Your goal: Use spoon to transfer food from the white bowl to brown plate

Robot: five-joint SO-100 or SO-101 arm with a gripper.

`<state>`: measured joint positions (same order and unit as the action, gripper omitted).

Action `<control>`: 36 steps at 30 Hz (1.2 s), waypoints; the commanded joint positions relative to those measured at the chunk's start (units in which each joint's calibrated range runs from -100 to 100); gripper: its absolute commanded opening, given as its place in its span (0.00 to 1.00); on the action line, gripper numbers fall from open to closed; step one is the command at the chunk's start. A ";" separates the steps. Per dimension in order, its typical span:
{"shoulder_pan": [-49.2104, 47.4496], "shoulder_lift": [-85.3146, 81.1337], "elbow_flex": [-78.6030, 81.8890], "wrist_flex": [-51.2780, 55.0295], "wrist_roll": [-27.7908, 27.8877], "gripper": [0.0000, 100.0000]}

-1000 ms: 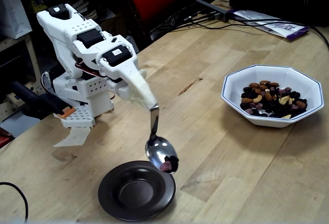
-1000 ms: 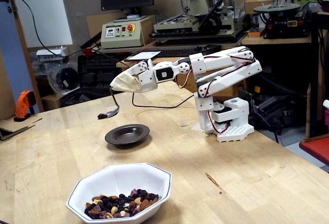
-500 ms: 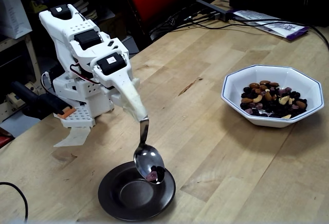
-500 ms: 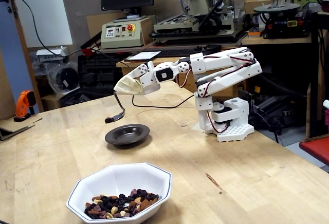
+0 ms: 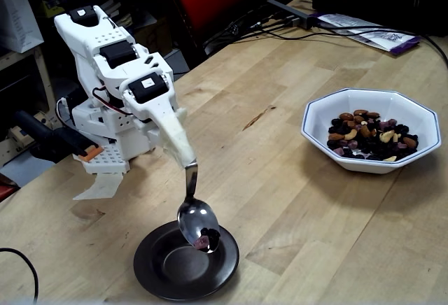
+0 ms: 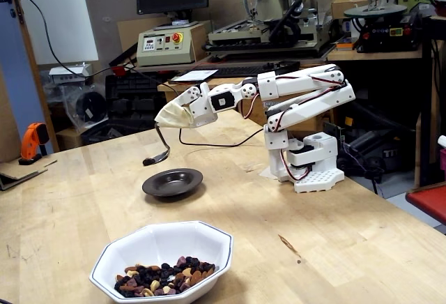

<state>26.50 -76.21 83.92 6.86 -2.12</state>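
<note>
My gripper (image 5: 180, 152) (image 6: 166, 116) is shut on the taped handle of the spoon (image 5: 196, 220) (image 6: 157, 155). Its metal bowl hangs tilted just over the brown plate (image 5: 162, 271) (image 6: 173, 182) and carries a few dark and pink pieces of food (image 5: 207, 238). The plate's sunken centre looks bare. At the right of one fixed view stands the white bowl (image 5: 318, 131), holding a heap of trail mix food (image 5: 371, 133); in the other fixed view this bowl (image 6: 155, 243) sits at the table's near edge with its food (image 6: 164, 279).
The arm's white base (image 5: 105, 144) (image 6: 310, 168) stands on the wooden table beyond the plate. A dark scar (image 5: 257, 117) marks the wood between arm and bowl. Cables and papers (image 5: 364, 33) lie at the far right; workshop machines (image 6: 279, 18) stand behind the table.
The spoon has swung from the plate's right rim in over the plate and come lower. The food still rides in it.
</note>
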 commanded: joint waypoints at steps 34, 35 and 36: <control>0.24 -23.79 6.52 16.46 -0.15 0.05; 0.24 -23.79 6.52 16.46 -0.15 0.05; 0.24 -23.79 6.52 16.77 -0.15 0.05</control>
<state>26.57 -99.31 91.33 23.16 -2.12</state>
